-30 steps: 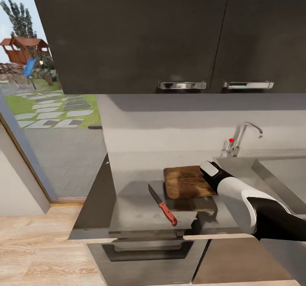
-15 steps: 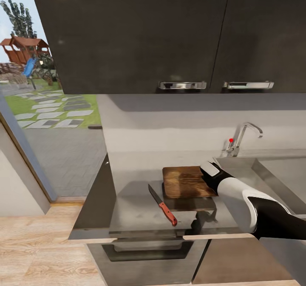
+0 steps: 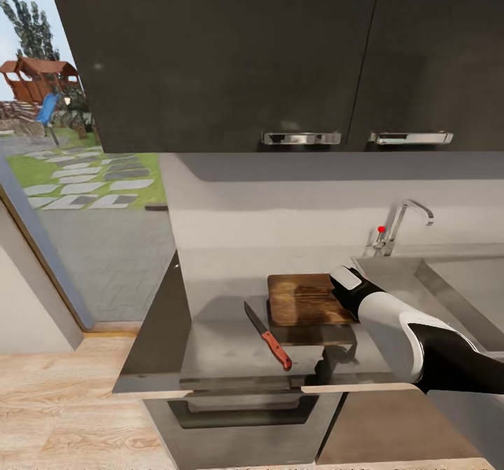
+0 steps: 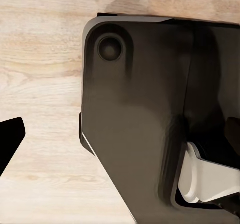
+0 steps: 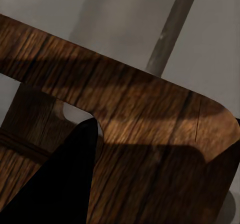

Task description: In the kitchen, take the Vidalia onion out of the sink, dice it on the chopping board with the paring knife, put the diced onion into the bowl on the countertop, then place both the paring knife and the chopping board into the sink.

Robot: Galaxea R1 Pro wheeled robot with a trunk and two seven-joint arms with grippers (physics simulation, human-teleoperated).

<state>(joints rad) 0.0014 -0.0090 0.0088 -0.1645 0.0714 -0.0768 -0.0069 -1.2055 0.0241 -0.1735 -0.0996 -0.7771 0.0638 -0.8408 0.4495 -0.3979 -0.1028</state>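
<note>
Right gripper (image 3: 344, 279) fingers at the chopping board's (image 3: 305, 300) sink-side end; grip state cannot be told. Paring knife (image 3: 268, 336) lies just left, handle toward robot.

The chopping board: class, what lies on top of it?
The chopping board carries nothing except the right gripper at its sink-side edge. The paring knife lies beside it. The patch beneath the gripper is hidden.

- Right arm (image 3: 420, 344) reaches in from the lower right, white forearm over a black sleeve, angled up and to the left.
- Right gripper (image 3: 344, 279) sits at the arm's tip; its jaws are hidden, so open or closed is unclear.
- One dark finger (image 5: 55, 184) shows close up at the right wrist.
</note>
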